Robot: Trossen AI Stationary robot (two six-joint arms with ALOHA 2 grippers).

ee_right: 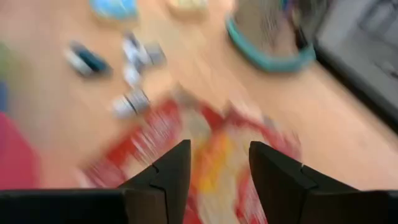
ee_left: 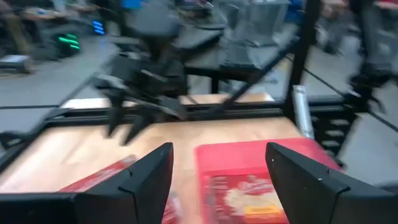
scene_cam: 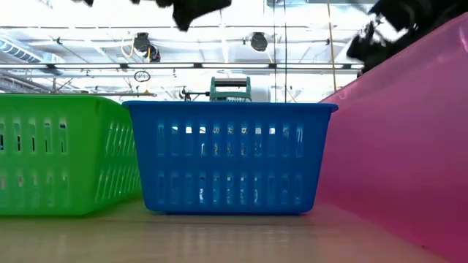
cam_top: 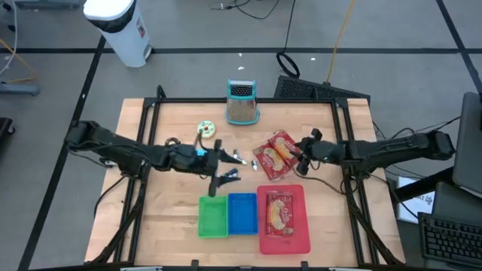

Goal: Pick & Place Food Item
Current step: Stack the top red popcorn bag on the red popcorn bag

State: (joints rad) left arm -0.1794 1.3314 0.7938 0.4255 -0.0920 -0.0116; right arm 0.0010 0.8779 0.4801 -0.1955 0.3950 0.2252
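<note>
Snack pack lies just ahead of our right jaws.
Left jaws (cam_top: 235, 167) hang apart and empty at desk centre; the pack (cam_top: 276, 153), long axis slanted, lies toward the right edge, right jaws (cam_top: 301, 153) apart beside it.

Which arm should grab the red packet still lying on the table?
Right. The right gripper is open at the packet, which fills its wrist view between the fingers. The left gripper is open but farther off, above the baskets.
</note>
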